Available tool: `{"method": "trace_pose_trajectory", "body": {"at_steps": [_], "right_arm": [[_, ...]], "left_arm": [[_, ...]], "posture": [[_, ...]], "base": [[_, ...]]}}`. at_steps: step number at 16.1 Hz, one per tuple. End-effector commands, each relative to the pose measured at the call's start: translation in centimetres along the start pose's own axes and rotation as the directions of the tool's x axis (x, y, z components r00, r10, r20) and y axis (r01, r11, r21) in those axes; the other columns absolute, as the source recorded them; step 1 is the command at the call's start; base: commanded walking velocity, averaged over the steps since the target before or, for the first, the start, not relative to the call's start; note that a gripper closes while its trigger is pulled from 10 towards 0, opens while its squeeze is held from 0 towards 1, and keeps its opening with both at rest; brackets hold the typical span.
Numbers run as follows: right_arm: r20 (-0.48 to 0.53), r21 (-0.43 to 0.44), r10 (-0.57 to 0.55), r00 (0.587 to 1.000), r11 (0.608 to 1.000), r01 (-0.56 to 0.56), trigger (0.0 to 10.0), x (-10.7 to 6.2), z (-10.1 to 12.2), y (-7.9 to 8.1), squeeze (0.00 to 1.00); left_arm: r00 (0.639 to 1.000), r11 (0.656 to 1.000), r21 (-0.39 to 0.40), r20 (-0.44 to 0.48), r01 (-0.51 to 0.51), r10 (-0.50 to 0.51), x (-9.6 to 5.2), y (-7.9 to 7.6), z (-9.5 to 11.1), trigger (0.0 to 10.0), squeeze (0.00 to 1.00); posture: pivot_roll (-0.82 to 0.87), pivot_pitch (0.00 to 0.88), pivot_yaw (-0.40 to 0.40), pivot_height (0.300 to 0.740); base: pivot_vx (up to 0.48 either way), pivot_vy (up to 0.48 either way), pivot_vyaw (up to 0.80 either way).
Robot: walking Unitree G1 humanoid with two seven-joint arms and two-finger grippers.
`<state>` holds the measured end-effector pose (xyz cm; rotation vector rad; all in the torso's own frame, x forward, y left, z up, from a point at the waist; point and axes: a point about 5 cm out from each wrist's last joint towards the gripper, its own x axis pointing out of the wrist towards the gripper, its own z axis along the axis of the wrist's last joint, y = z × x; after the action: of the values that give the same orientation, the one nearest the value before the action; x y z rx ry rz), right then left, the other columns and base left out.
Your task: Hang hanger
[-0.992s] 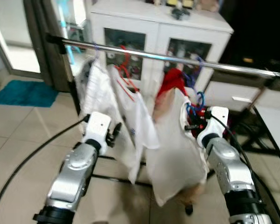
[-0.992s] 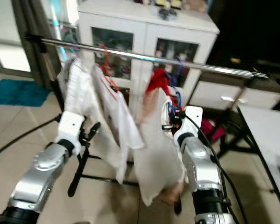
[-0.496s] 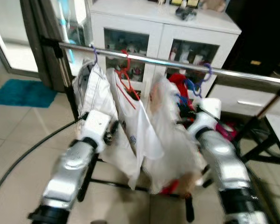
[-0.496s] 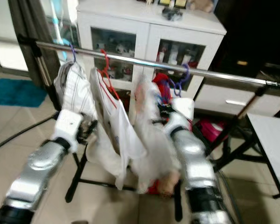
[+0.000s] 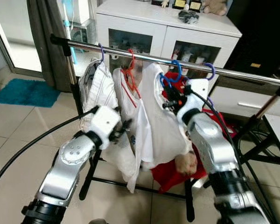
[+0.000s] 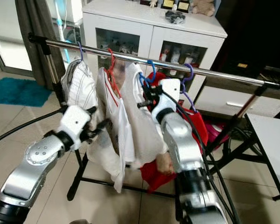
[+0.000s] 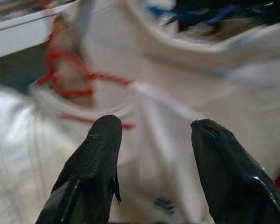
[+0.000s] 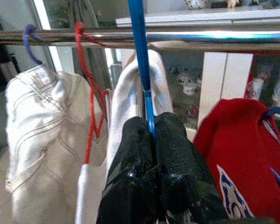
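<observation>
Honestly, right gripper point(image 8: 151, 140) pinches the blue hanger point(image 8: 141, 70), its hook at the rail point(image 8: 224, 37) above; letting go early drops it. Left gripper point(image 7: 154, 154) gapes beside the shirts.

Blue hanger point(image 8: 141, 56), white garment point(image 5: 164, 121)

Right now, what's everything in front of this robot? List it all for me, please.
rail: 1, silver, across the scene
blue hanger: 1, hook in front of the rail, in the right gripper
white garments: 3, on purple, red and blue hangers
red garment: 1, on a purple hanger, rightmost
cabinet: 1, white, behind the rail
rug: 1, teal, on the floor, left
left gripper: open, by the white garments
right gripper: shut on the blue hanger
</observation>
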<state>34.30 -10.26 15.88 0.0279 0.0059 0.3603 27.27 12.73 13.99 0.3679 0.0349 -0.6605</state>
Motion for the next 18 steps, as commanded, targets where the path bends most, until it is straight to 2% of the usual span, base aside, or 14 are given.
{"method": "trace_pose_trajectory", "body": {"at_steps": [1,3,4,6,10,14,18], "right_arm": [[0.004,-0.011,-0.032,0.999,0.999,0.032,10.0,0.6,0.9,-0.7,0.0],[-0.086,-0.056,-0.046,0.995,0.998,0.041,10.0,2.2,0.7,-0.8,0.0],[-0.092,-0.056,-0.048,0.995,0.997,0.043,10.0,2.3,0.7,-0.8,0.0],[-0.111,-0.018,-0.104,0.988,0.995,0.103,10.0,3.5,1.1,-1.5,0.0],[-0.151,0.036,-0.145,0.978,0.988,0.152,10.0,4.7,1.4,-2.5,0.0],[-0.265,0.004,-0.142,0.954,0.989,0.148,10.0,4.9,0.3,-3.1,0.0],[-0.319,0.014,-0.148,0.936,0.987,0.16,10.0,4.8,-0.8,-3.2,0.0]], "left_arm": [[0.999,0.999,0.014,0.016,0.037,-0.037,0.2,-0.3,0.6,10.0,0.0],[0.999,0.999,0.018,0.014,0.046,-0.046,0.2,-0.1,0.7,10.0,0.0],[0.999,0.999,0.018,0.014,0.047,-0.048,0.2,-0.1,0.7,10.0,0.0],[0.998,0.998,0.022,0.018,0.061,-0.062,0.3,0.0,0.9,10.0,0.0],[0.997,0.997,0.026,0.023,0.07,-0.07,0.3,0.1,1.1,10.0,0.0],[0.998,0.997,0.026,0.017,0.066,-0.066,0.3,0.1,1.0,10.0,0.0],[0.998,0.998,0.026,0.012,0.065,-0.066,0.2,0.1,0.9,10.0,0.0]], "posture": [[0.09,0.0,-0.09,0.74],[0.09,0.0,-0.083,0.74],[0.09,0.0,-0.083,0.74],[0.09,0.0,-0.077,0.74],[0.09,0.0,-0.077,0.74],[0.1,0.0,-0.083,0.74],[0.1,0.0,-0.082,0.74]], "base": [[0.0,0.0,0.0],[0.0,0.0,0.0],[0.0,0.0,0.0],[0.0,0.0,0.0],[0.0,0.0,0.0],[0.0,0.0,0.0],[0.0,0.0,0.0]]}}
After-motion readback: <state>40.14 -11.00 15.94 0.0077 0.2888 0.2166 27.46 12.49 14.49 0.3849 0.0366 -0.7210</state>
